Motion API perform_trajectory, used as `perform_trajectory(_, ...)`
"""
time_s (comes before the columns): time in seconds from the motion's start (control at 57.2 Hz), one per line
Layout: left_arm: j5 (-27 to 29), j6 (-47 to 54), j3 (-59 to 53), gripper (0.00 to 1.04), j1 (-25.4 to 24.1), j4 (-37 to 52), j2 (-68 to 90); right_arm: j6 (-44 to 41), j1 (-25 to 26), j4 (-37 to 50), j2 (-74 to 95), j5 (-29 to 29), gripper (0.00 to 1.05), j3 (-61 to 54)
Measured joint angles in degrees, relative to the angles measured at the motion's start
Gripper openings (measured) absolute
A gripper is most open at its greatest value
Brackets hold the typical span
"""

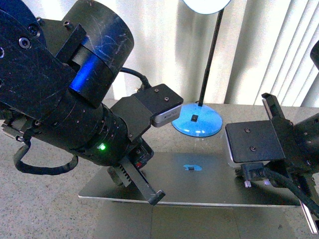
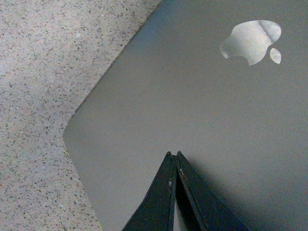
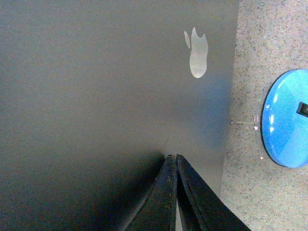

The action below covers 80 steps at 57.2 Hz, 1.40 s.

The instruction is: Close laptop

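Laptop (image 1: 209,184) lid partly down; L gripper (image 2: 173,154) & R gripper (image 3: 172,156) both pinched together (tips at lid).

Bright front view: the lamp (image 1: 207,4) head is blown out white, and the blinds (image 1: 279,45) behind it glow. A blue glint sits on the laptop (image 1: 209,184) lid. Wrist views are dimmer and grainy, with shadow beside the left pincer (image 2: 174,156) and right pincer (image 3: 172,158).
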<state>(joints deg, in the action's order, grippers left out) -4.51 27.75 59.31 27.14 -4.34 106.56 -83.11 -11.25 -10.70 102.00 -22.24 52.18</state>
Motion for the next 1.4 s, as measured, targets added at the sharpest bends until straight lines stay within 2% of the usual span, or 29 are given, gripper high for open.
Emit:
perform_trajectory(0.594, -1.09, -1.55, -2.49, 0.04, 0.59, 3.30, 2.16, -0.33, 0.00, 2.54, 1.97, 0.13, 0.03, -2.23)
perform_trajectory(0.961, -2.08, -2.40, -5.22, 0.04, 1.11, 5.73, 3.85, -0.04, 0.00, 6.95, 4.83, -0.20, 0.03, -6.21)
perform_trajectory(1.397, -3.72, -3.96, -9.33, 0.04, 0.76, 10.97, 5.84, 1.42, -0.35, 9.77, 6.27, -0.57, 0.03, -8.39)
